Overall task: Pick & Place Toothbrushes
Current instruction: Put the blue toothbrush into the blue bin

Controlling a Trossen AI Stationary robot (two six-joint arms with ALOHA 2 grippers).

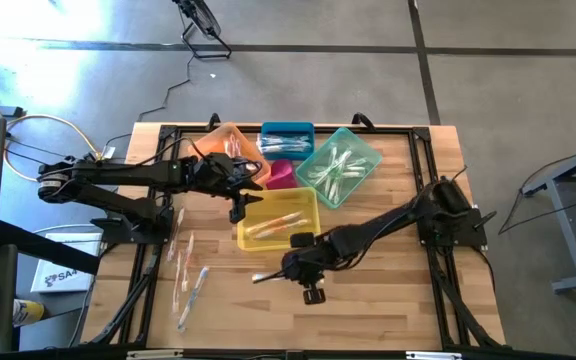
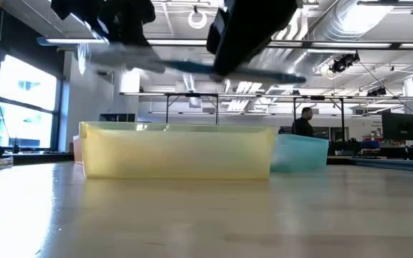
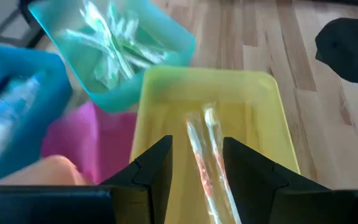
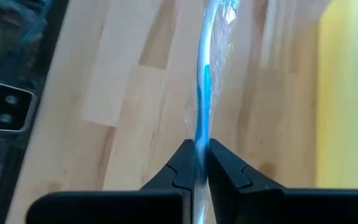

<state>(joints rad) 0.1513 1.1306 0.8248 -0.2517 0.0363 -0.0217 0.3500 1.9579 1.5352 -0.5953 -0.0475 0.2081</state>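
My right hand [image 4: 196, 163] clamped tight on a blue-accented wrapped toothbrush [image 4: 202, 93] at the worktop's [image 1: 388, 300] six o'clock, my left hand [image 3: 196, 163] parted, empty, above the yellow bin [image 3: 253, 93] holding orange toothbrushes [image 3: 205, 158]

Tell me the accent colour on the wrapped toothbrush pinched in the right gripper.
Blue, on a white handle; the wrapped toothbrush shows best in the right wrist view.

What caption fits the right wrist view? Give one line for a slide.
Right tool shut on a blue-accented wrapped toothbrush above the wooden table, the yellow bin alongside.
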